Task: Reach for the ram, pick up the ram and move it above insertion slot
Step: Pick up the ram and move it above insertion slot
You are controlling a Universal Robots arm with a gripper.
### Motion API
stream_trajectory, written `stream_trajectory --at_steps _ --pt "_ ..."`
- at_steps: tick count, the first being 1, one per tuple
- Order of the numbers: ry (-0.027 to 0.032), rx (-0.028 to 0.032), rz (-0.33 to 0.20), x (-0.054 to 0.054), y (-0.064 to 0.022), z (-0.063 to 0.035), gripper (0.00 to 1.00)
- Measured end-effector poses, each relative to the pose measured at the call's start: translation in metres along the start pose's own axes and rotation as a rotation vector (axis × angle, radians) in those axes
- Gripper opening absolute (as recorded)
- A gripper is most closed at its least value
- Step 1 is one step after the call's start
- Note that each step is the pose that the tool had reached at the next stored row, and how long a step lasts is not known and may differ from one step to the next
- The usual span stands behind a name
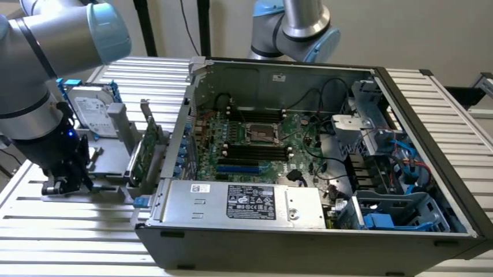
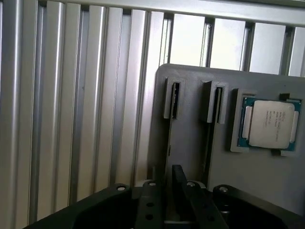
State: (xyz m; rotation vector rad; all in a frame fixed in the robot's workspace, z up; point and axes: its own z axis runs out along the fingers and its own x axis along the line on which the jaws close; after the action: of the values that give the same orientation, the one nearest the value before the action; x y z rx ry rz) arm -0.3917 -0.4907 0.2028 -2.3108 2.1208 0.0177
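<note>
Arm is nearest: big grey joints at the exterior view's left, reaching down onto the grey holder. The holder sits on the ribbed worktop, just left of the open computer case.

Step in hand, as you'd judge it, is the reach and grasp at the holder. The fingers sit low over the groove farther from the processor. They are not yet clamped. To do it well:
- Centre on the groove line, square to the stick.
- Take it mid-length and lift it straight, so it doesn't bind in the end clips.
- It's a thin board, so squeeze lightly.

Containers, big to small:
- **Case:** lies open side up.
  - The motherboard is on its floor.
  - The silver power supply runs along the near wall.
  - The insertion slot is among the long black ones by the socket. They look empty.
- **Holder:**
  - The hard drive stands at the far end.
  - The green expansion card is on edge beside the case.
  - The processor lies flat in its pocket.
  - There are two narrow grooves. The ram, at a guess, is the thin edge-on strip in the groove under the arm. It is too thin to confirm.
</note>
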Motion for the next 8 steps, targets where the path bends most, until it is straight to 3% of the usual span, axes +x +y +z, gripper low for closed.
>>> stream_trajectory --at_steps 1,8 --pt "0.0 -0.0001 0.0 0.0 -0.0001 0.0002 0.16" --pt "-0.0001 -0.001 0.0 0.0001 -0.0006 0.0012 0.13"
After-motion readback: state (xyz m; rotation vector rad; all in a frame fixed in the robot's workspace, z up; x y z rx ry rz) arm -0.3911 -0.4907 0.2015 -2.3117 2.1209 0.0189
